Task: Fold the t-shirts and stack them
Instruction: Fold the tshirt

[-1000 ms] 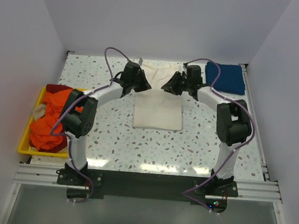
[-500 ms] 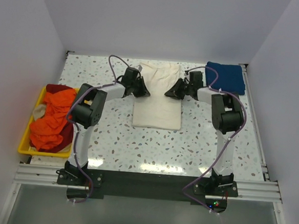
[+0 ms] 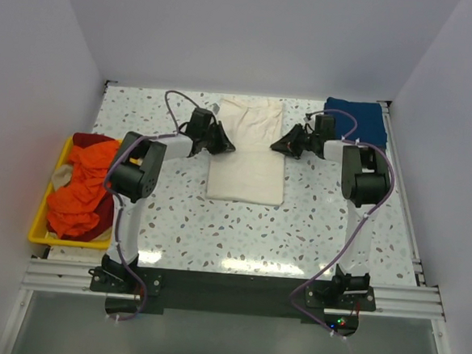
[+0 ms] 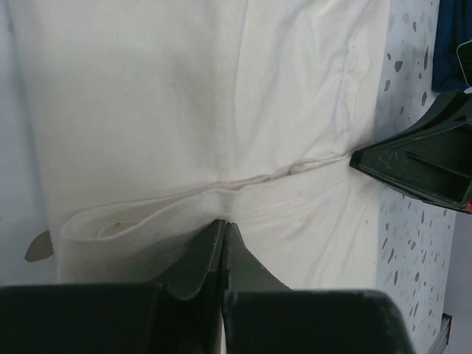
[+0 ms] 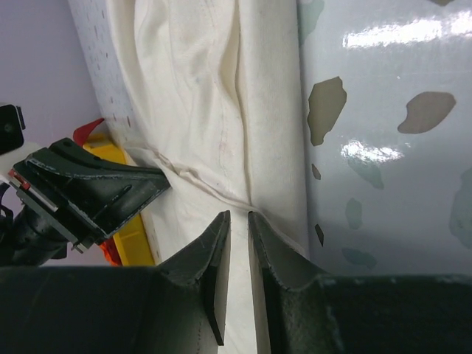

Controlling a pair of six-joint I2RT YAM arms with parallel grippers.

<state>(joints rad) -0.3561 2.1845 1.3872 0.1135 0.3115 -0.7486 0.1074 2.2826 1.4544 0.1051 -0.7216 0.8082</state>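
Cream cloth has a gripper at both sides: the left gripper [image 4: 223, 226] presses its fingers together on one side edge of the large cream off-white t-shirt [image 3: 247, 166], and the right gripper [image 5: 237, 218] is part open at the opposite edge. One second ago the grippers stood closer together and the shirt's far part was bunched; now it lies flat on the speckled table [image 3: 314, 223].

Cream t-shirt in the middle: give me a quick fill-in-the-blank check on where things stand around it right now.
1. The cream t-shirt lies between the left claw and the ____ claw.
2. The folded dark blue t-shirt sits at the far ____ corner of the table.
3. The orange and red t-shirts are heaped in the ____ tray.
4. In the left wrist view, the left claw is ____ on a fold of the cream t-shirt.

Missing words: right; right; yellow; shut
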